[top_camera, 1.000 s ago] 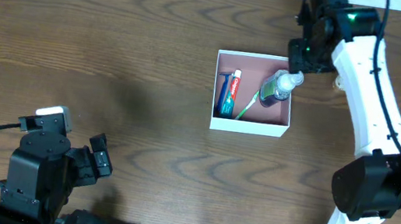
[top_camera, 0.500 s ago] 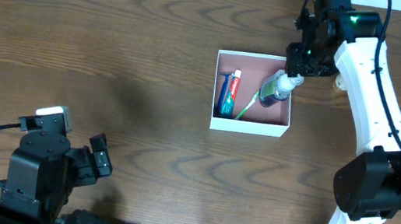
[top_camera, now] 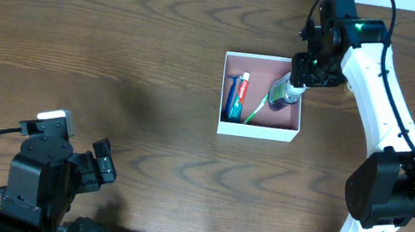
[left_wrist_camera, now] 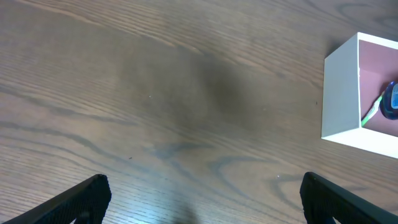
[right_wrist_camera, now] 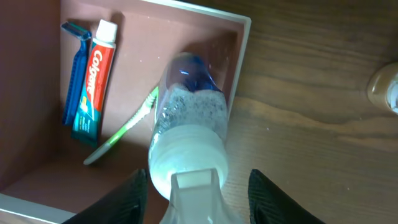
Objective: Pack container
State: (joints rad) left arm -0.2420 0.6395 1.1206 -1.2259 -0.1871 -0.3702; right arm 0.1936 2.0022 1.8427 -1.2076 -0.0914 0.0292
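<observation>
Fingers of the left gripper (left_wrist_camera: pixel 202 202) gape empty above the surface (left_wrist_camera: pixel 155 93). Beyond sits the container (top_camera: pixel 258 130); the outstretched right gripper (right_wrist_camera: pixel 198 199), half closed, closes on a bottle (right_wrist_camera: pixel 189 112) leaning in its far right corner. Its wrist view reads the toothpaste (right_wrist_camera: pixel 93 81).

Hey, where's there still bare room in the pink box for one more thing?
Bare floor in the container: a far patch between toothpaste and bottle, and the near-right corner past the toothbrush. Razor and toothpaste crowd the left wall; the bottle fills the right.
</observation>
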